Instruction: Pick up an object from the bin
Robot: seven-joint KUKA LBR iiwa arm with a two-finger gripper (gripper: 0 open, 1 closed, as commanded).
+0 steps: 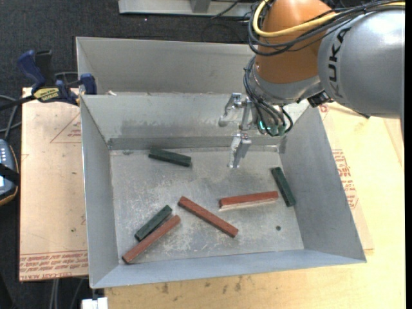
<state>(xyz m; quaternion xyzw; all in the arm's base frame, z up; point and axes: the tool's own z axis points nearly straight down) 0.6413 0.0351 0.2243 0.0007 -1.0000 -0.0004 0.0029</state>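
My gripper [230,141] hangs above the bin floor near the back wall, right of centre, open with nothing between its fingers. A short dark green bar [170,158] lies on the floor to its left. Below and to its right a reddish-brown bar [248,201] lies nearly level, apart from the gripper. Against the right wall a second dark green bar [282,186] lies slanted.
Near the front middle lies another reddish-brown bar [208,215], set diagonally. At the front left a dark green bar [153,222] and a reddish-brown bar [151,239] lie side by side. The arm with its orange cover reaches in from the upper right.
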